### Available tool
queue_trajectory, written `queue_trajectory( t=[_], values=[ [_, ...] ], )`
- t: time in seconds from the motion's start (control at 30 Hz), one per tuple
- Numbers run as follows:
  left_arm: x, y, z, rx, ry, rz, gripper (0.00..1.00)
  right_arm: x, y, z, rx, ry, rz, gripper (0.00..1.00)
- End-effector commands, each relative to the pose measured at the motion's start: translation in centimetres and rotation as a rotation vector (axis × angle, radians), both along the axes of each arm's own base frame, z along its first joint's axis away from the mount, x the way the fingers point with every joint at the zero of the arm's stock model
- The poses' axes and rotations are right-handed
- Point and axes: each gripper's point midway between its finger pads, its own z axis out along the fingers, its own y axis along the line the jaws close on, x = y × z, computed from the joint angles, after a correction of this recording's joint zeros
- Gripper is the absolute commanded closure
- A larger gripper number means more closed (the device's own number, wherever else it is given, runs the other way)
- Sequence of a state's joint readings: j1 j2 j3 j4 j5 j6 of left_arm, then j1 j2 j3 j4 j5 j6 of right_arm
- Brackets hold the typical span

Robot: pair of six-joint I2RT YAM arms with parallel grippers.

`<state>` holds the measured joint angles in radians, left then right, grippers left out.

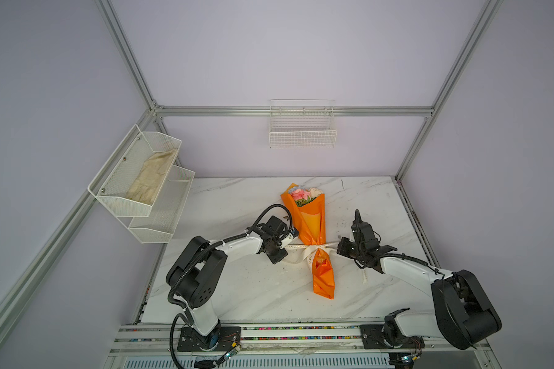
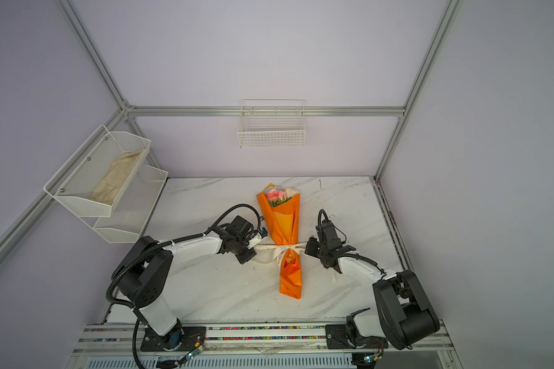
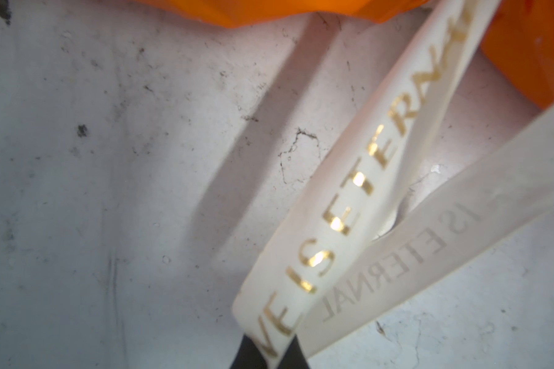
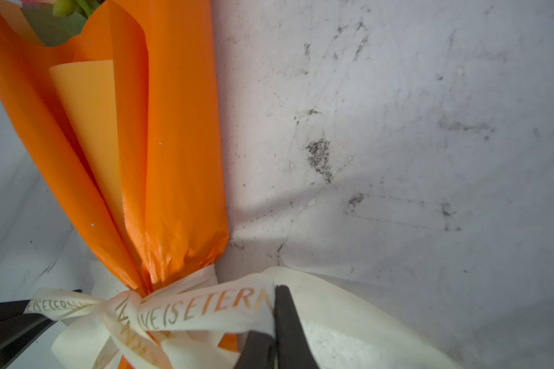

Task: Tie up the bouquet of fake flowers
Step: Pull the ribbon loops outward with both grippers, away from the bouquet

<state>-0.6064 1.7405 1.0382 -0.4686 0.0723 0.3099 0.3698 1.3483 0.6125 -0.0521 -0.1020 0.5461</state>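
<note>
Left tool (image 3: 271,348), right tool (image 4: 275,308) pinch ribbon (image 1: 311,248) knotted round bouquet (image 1: 314,220)

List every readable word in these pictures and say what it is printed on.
"VE IS ETER": gold print on the cream ribbon, left wrist view.
"IS ETERNAL": same ribbon, mirrored through its back.
"VE IS ETERN": same ribbon beside the knot, right wrist view.
"LOV": its hanging end in a top view; further letters too small.

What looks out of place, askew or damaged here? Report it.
Nothing spilled or broken. The table carries dark scuffs beside the bouquet, and a crumpled, stained cloth lies in the wall rack. The ribbon is knotted around the bouquet.
</note>
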Motion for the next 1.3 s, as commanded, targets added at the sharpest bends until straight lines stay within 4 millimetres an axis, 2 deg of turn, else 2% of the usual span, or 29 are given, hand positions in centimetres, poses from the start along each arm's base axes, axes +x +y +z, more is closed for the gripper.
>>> queue_trajectory(
  t=[0.0, 0.1, 0.23, 0.37, 0.43, 0.8, 1.07, 1.27],
  values=[
    [2.0, -1.1, 3.2, -0.027, -0.077, -0.016, 1.00, -0.2, -1.7, -0.1, -0.094, 0.041, -0.039, 0.95],
    [2.0, -0.9, 3.1, -0.018, -0.078, -0.014, 1.00, -0.4, -3.7, -0.2, -0.208, 0.072, -0.084, 0.95],
    [2.0, -0.4, 2.8, 0.007, -0.079, -0.006, 1.00, -0.4, -5.2, 0.3, -0.270, 0.084, -0.148, 0.98],
    [1.9, 0.2, 2.6, 0.040, -0.070, 0.006, 1.00, -0.3, -4.6, 0.4, -0.259, 0.090, -0.117, 0.98],
    [1.8, 0.6, 2.5, 0.065, -0.063, 0.015, 1.00, -0.5, -4.6, -0.5, -0.273, 0.116, -0.103, 0.98],
    [1.4, 3.0, 2.0, 0.158, -0.075, 0.065, 1.00, -0.8, -6.8, -0.7, -0.381, 0.139, -0.163, 1.00],
    [1.0, 3.8, 1.4, 0.177, -0.048, 0.081, 1.00, -1.1, -7.2, -0.9, -0.371, 0.147, -0.177, 1.00],
    [0.7, 6.5, 1.2, 0.220, -0.015, 0.175, 1.00, -1.2, -7.3, -1.6, -0.373, 0.172, -0.182, 1.00]
  ],
)
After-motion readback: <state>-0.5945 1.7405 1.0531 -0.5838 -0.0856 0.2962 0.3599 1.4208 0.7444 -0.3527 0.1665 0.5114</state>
